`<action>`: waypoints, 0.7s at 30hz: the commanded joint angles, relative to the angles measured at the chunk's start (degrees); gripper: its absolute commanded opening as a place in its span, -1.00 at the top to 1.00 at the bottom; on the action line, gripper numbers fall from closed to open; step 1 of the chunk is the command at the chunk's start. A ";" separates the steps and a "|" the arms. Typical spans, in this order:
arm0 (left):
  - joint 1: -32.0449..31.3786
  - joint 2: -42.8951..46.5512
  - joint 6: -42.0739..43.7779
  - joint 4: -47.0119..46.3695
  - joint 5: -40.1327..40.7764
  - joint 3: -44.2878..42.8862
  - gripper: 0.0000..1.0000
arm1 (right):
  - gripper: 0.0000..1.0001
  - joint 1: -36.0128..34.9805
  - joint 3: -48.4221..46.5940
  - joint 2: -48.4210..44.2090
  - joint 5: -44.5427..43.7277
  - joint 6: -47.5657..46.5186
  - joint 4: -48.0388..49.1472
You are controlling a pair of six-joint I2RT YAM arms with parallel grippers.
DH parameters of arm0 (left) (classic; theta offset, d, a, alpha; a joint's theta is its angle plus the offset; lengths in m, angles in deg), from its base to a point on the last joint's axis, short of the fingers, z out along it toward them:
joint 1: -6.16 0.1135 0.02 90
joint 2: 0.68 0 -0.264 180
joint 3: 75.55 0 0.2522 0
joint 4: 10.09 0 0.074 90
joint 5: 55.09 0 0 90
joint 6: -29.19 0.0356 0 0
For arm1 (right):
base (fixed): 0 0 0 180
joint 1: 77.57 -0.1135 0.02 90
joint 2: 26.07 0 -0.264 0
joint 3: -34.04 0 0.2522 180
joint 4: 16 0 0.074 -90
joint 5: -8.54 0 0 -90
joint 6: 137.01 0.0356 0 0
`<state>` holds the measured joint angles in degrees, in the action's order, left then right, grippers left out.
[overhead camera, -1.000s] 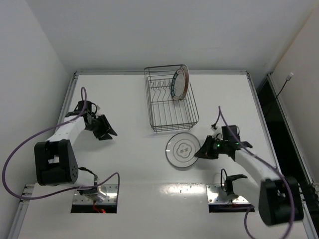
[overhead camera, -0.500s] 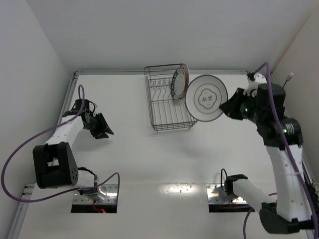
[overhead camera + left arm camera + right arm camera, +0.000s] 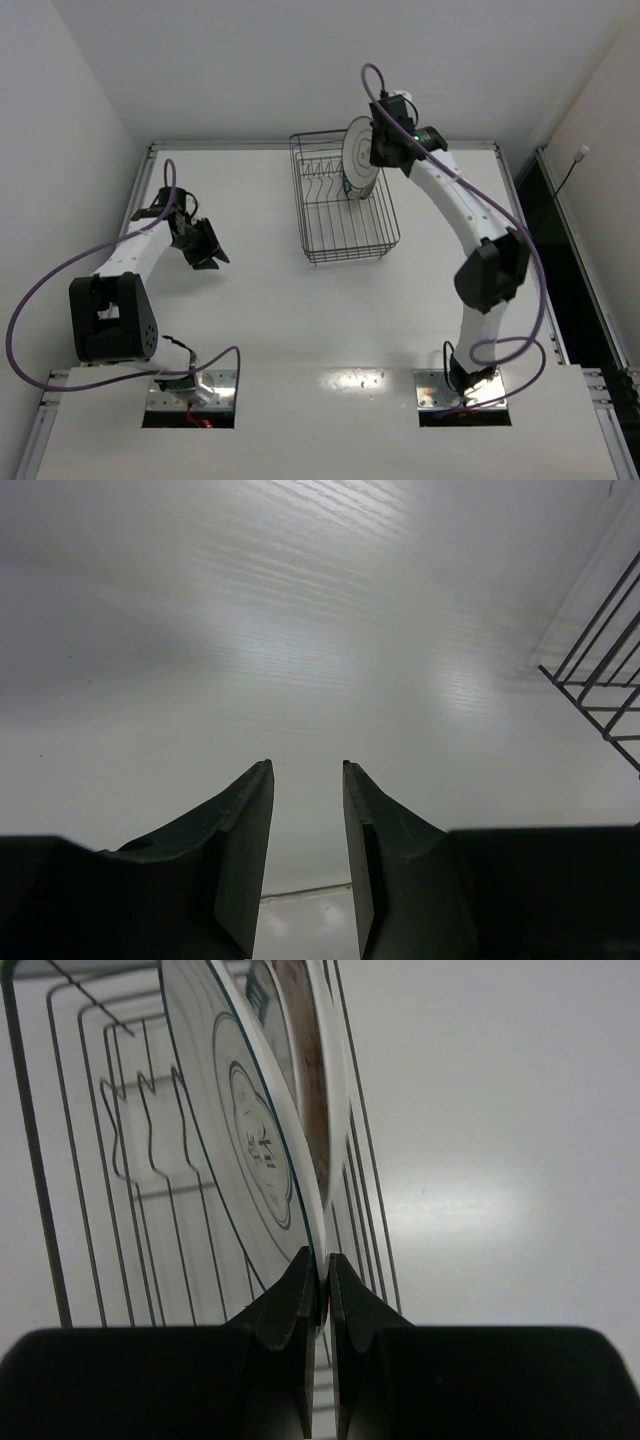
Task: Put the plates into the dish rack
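White table (image 3: 260, 330), white walls (image 3: 300, 60); we list places from the rack (image 3: 300, 200).

1. Rack: dark wire basket.
2. Flower plate (image 3: 245, 1140): on edge and tilted, over the rack's far right end, just beside two plates standing in it, the teal plate (image 3: 262, 995) and the brown plate (image 3: 315, 1110). We cannot tell whether it touches wire yet.
3. Right gripper (image 3: 320, 1270): fingers pinched tight on the flower plate's rim.
4. Left gripper (image 3: 207, 245): well left of the rack, fingers partly apart, holding nothing.

Step, as we judge it: seating the third plate. We would line its lower edge with the next free slot beside the standing pair, bring it upright, descend slowly, and let go only once wire carries it. Knocking the teal plate is the risk.
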<state>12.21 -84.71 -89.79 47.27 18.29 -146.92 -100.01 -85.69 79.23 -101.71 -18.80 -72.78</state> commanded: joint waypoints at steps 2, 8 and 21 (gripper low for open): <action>-2.26 0.01 -0.38 1.23 0.37 -2.16 0.38 | 1.00 -3.49 -13.90 7.10 -13.57 -4.20 3.73; -3.93 0.01 -0.38 1.23 0.36 -1.19 0.38 | 1.00 -4.55 -20.85 17.13 -20.62 -7.11 6.36; -3.93 -3.60 -0.38 1.23 1.94 -4.62 0.38 | 1.00 -5.07 -21.12 23.90 -19.04 -7.64 7.61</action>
<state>8.69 -87.81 -89.85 48.47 19.21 -148.18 -104.86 -105.45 101.68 -119.81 -25.97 -67.73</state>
